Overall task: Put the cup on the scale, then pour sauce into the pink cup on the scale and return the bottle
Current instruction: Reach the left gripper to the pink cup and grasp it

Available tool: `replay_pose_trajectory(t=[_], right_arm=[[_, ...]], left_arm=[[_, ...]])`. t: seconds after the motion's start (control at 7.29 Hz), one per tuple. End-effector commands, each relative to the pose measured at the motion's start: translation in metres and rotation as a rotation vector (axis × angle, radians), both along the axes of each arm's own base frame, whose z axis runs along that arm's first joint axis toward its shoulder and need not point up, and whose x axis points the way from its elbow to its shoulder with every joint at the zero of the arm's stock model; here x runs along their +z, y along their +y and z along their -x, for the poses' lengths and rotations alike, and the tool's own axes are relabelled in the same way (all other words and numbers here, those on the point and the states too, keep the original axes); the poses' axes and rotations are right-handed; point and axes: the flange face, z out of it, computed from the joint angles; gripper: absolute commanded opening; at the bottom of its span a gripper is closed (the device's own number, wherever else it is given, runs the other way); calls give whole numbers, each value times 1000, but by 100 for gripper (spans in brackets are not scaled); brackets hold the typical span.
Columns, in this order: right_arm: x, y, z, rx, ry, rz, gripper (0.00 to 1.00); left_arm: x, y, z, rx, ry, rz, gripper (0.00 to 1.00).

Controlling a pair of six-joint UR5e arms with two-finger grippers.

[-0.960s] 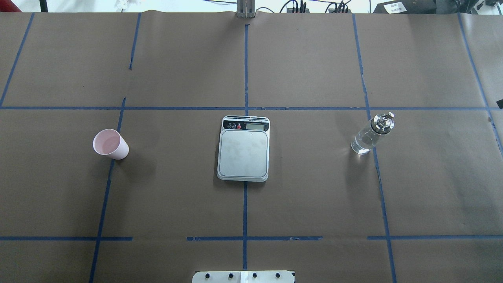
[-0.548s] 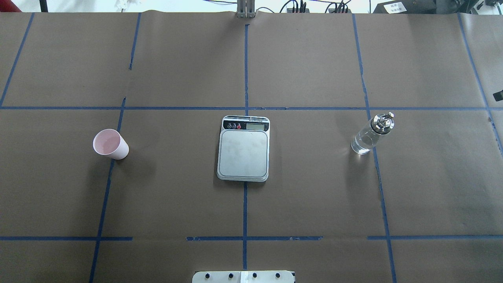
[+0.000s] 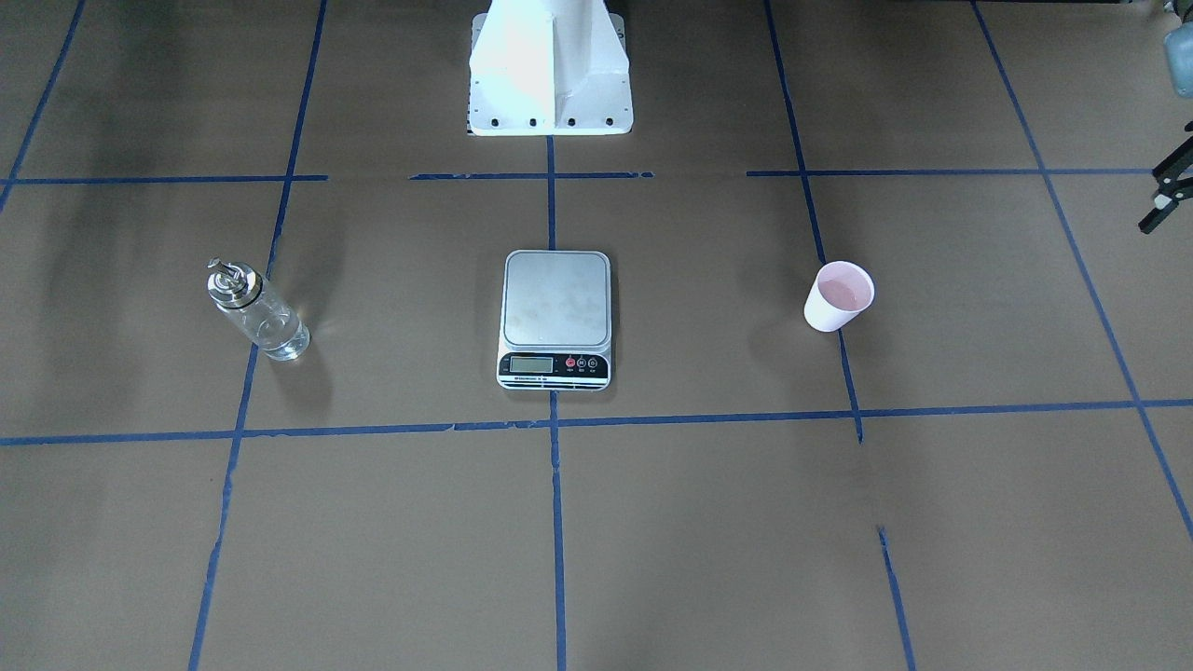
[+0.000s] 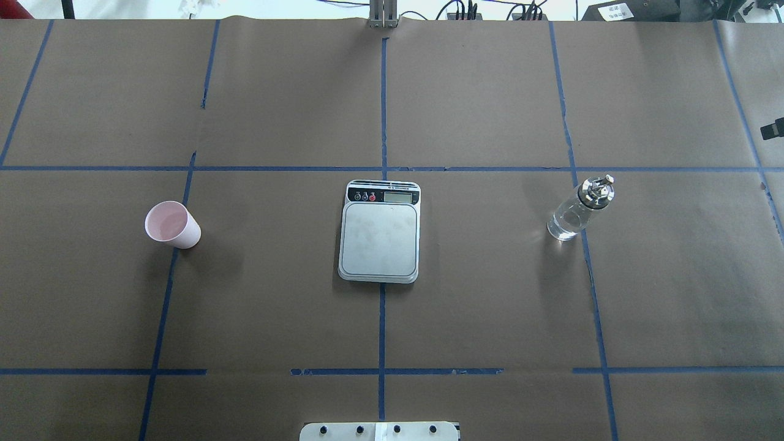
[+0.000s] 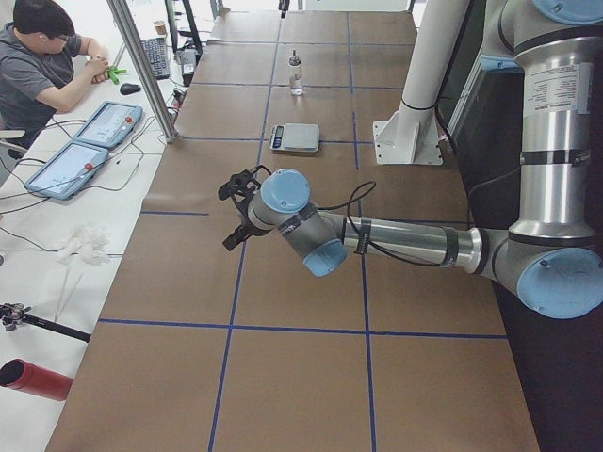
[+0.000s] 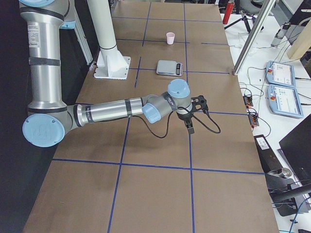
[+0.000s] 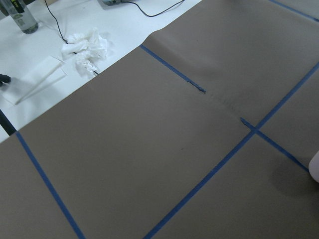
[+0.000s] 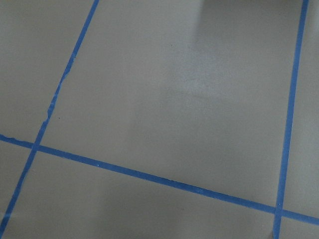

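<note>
The pale pink cup [image 4: 171, 224] [image 3: 839, 296] stands upright on the brown paper, well left of the scale [image 4: 380, 236] [image 3: 556, 312], whose steel platform is bare. The clear glass bottle [image 4: 576, 211] [image 3: 256, 312] with its silver cap stands right of the scale, the clear sauce [image 4: 565, 225] low inside it. My left gripper [image 5: 229, 215] hovers over the table's left side; its wrist view catches only the cup's edge [image 7: 315, 169]. My right gripper [image 6: 196, 116] hovers beyond the bottle's side. Both are open. Neither touches anything.
The white robot pedestal [image 3: 550, 70] stands in front of the scale. A person [image 5: 38, 56] sits at a side table with tablets [image 5: 94, 141] and cables. Crumpled tissue [image 7: 87, 47] lies on the white surface past the paper's edge. Blue tape lines grid the paper.
A black tip at the overhead view's right edge has slid away from the robot's side. Cup, scale and bottle have not moved.
</note>
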Motion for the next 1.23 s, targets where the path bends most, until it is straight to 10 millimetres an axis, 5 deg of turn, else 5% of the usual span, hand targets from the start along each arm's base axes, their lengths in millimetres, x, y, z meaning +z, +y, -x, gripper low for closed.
replay_pose_trajectory(t=[0.0, 0.27, 0.82, 1.1], right_arm=[[5, 5, -1, 3, -2, 0, 100], [7, 7, -2, 4, -1, 4, 100], [6, 8, -2, 4, -2, 3, 100], [8, 9, -2, 3, 0, 6, 100]], left_arm=[[-19, 9, -50, -155, 6, 137, 98], [-34, 19, -106, -222, 83, 295, 72], [-58, 62, -252, -262, 149, 452, 67], [-48, 68, -276, -263, 124, 458, 61]])
